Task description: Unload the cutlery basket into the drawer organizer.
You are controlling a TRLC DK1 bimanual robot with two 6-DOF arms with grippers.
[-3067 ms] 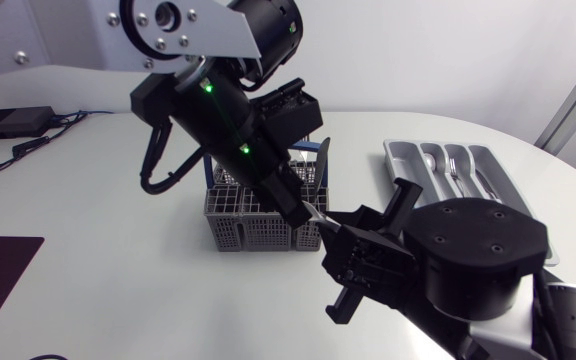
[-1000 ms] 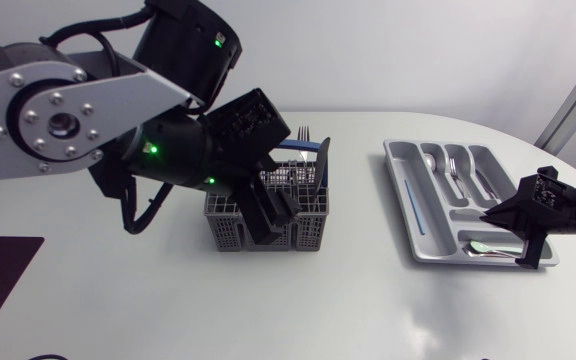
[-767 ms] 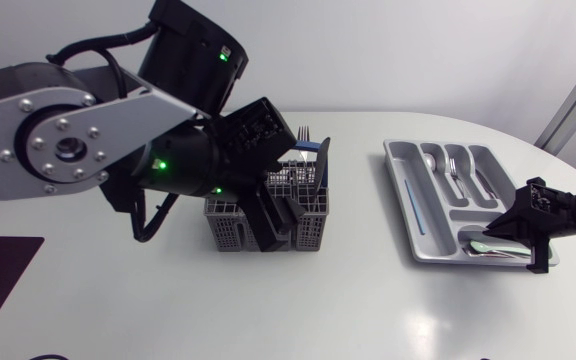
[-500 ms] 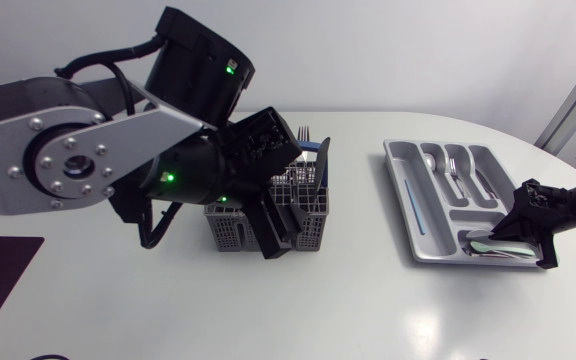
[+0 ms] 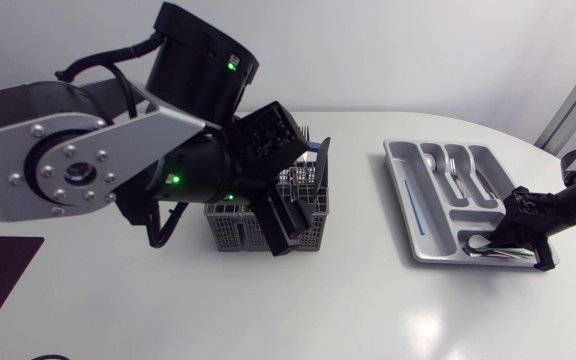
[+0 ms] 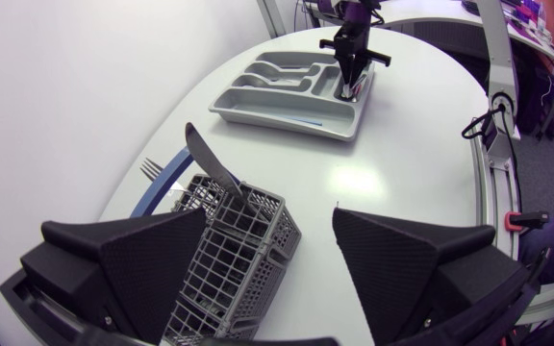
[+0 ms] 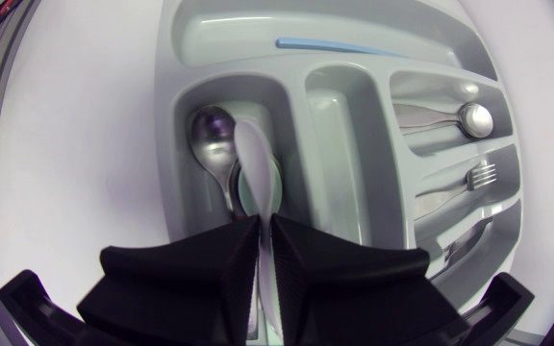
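Your right arm comes in from the right edge of the head view, and its right gripper (image 5: 508, 240) is down in the lower right of the frame, over the near end of the drawer organizer (image 5: 426, 240). In the right wrist view the right gripper (image 7: 265, 252) has its fingers pinched onto a pale, slender piece of cutlery (image 7: 256, 178). This piece reaches ahead into the small crosswise compartment; which kind it is cannot be told. A silver spoon (image 7: 210, 135) lies in that same compartment, just beside it. The other compartments hold a second spoon (image 7: 474, 117), a fork (image 7: 484, 175) and a thin blue piece (image 7: 320, 43).

Your left arm fills the left and centre of the head view, with the left gripper (image 5: 280, 228) low over the cutlery basket (image 5: 223, 228), which stands on the table (image 5: 118, 300) at mid-frame. In the left wrist view the left gripper (image 6: 269, 221) has its fingers spread wide with nothing held. The basket (image 6: 229, 259) sits just ahead of one finger and has a knife (image 6: 212, 161) standing tilted in it. Fork tines (image 6: 152, 169) and a blue handle (image 6: 160, 190) rise at its far side.
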